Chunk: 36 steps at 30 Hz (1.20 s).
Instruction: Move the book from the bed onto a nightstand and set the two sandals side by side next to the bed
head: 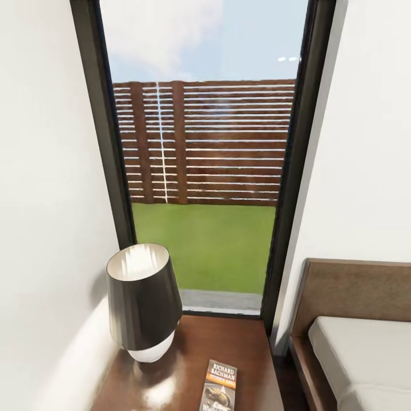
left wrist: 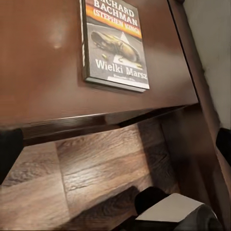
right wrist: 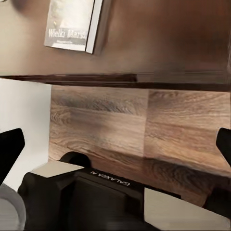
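The book (head: 218, 388) lies flat on the glossy dark brown nightstand (head: 240, 348), near its front edge, cover up with white "Richard Bachman" lettering. To the right stands the bed (head: 365, 354) with its pale mattress and brown headboard. In the left wrist view the book (left wrist: 115, 45) rests on the nightstand top (left wrist: 43, 62); my left gripper (left wrist: 115, 149) is open, below the front edge, holding nothing. The right wrist view catches a corner of the book (right wrist: 72, 24) on the nightstand (right wrist: 159, 38); my right gripper (right wrist: 115, 149) is open and empty too. The sandals are out of view.
A lamp (head: 142, 302) with a black shade and white base stands on the nightstand's left half. Behind it is a tall black-framed window (head: 205, 171), with white walls on both sides. Wood-plank floor (left wrist: 96, 168) lies under the nightstand; my own base (right wrist: 96, 197) is just below the grippers.
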Available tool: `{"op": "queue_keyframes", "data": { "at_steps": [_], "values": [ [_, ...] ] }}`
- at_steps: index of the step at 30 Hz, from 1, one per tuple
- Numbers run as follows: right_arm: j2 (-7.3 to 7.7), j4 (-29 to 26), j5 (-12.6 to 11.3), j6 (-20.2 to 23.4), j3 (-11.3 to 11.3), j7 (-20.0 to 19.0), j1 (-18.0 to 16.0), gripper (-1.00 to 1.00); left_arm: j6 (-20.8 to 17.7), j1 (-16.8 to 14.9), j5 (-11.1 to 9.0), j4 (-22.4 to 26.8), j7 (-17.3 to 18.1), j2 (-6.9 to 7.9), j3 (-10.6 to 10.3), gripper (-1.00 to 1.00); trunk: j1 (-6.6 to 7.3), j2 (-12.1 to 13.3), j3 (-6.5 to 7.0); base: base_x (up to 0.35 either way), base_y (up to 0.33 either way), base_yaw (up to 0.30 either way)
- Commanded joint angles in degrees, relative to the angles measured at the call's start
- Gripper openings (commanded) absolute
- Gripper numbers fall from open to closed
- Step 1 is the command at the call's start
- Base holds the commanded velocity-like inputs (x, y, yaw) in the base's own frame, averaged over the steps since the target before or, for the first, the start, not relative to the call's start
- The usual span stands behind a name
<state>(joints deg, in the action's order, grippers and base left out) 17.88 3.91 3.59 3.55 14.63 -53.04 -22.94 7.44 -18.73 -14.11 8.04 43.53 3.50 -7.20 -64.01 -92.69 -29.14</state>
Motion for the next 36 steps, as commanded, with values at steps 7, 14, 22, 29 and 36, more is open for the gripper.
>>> {"op": "queue_keyframes", "data": {
  "at_steps": [7, 14, 22, 29, 36],
  "values": [
    [-0.11, 0.64, 0.28, 0.32, 0.67, 6.28, 3.01, 1.00, 3.48, -0.01, -0.43, -5.89, -10.05, -2.51, -0.42, 1.00, 1.55, 2.79, 1.21, 0.000, 0.000, 0.000],
    [-0.52, 0.74, 0.28, 0.32, 0.68, 14.31, 3.35, 1.00, 3.84, 1.21, 0.13, -6.69, -26.35, -6.69, -0.37, 1.00, 3.09, 5.60, 2.47, 0.000, 0.000, 0.000],
    [-0.56, 0.75, 0.33, 0.39, 0.67, 15.04, 4.58, 1.00, 3.47, 2.25, 5.10, -6.85, -29.62, -7.15, -0.36, 1.00, 4.84, 8.80, 3.90, 0.000, 0.000, 0.000],
    [-0.56, 0.75, 0.35, 0.43, 0.67, 15.15, 4.81, 1.00, -0.34, 2.53, 7.45, -6.89, -37.98, -7.19, -0.35, 1.00, 6.38, 11.61, 5.16, 0.000, 0.000, 0.000],
    [-2.74, 0.76, 0.71, 0.53, 0.65, 14.99, 5.27, 1.00, -3.11, 4.50, 7.92, -6.89, -45.05, -7.03, -0.28, 1.00, 7.92, 14.42, 6.42, 0.000, 0.000, 0.000]
  ]
}}
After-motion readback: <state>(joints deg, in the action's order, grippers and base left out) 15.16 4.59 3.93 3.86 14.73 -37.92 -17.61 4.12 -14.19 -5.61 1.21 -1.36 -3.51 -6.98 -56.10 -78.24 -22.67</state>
